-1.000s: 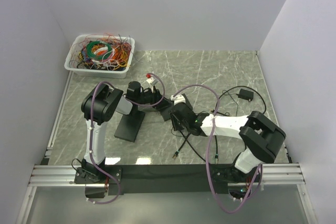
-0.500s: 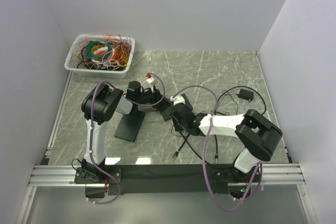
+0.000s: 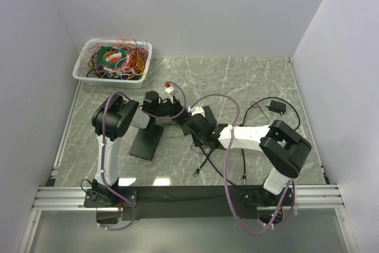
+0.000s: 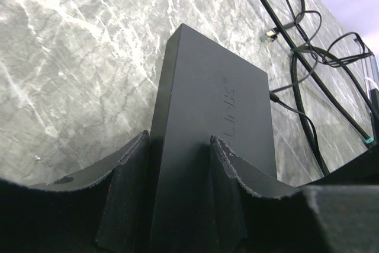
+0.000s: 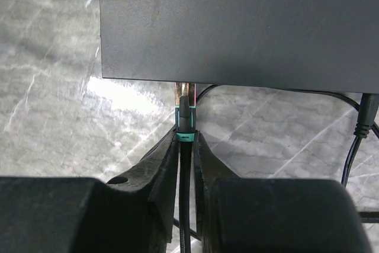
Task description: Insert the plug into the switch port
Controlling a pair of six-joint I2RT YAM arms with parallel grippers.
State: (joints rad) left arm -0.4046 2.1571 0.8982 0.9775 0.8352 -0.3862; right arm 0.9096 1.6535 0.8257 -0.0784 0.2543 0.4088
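While gripping the black cable (image 5: 186, 205) with the right hand (image 5: 185, 164), fingers drawn nearly together on it just behind the teal-banded plug (image 5: 185, 114), judge the step in hand as the insertion itself. Find the plug pointing straight at the near edge of the switch (image 5: 237, 28), its gold tip touching or just passing under that edge. Cannot tell whether seated, with the port face hidden from the right wrist view. Note the left hand (image 4: 177, 173) roughly half open and clamped across the switch's dark body, one finger against each side, steadying it over the marble surface (image 4: 71, 57). Cannot tell whether lifted clear or resting at the far end. For the next move, push straight along the cable's own line into the port, with no sideways drift. Brace the switch firmly against that push. Expect some risk of buckling, given a grip on the flexible cable rather than on the plug's hard shell, so advance gently and correct the angle early. Mind the second lead (image 5: 361, 122) entering the switch on the right, near the path. Let go only once seated.
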